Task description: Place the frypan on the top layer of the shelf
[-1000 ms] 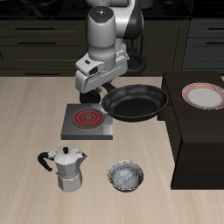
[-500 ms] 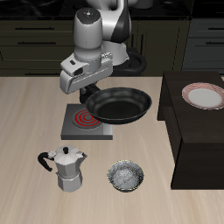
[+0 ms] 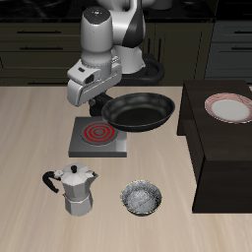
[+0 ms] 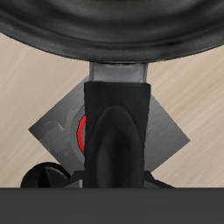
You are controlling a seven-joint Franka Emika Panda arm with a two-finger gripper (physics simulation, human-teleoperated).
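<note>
Frypan rides clamped by its handle in my gripper, bowl pointing toward the shelf farther along, whose flat top I judge I must clear.

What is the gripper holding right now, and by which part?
The gripper holds the frypan by its handle, with the pan lifted above the burner plate.

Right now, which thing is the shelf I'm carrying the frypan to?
Start at the wooden table; the shelf is the large, blocky, near-black unit at its end, beside the held frypan. A red-rimmed plate sits on its flat top, and unlike the cabinets behind, it has no handles.
</note>
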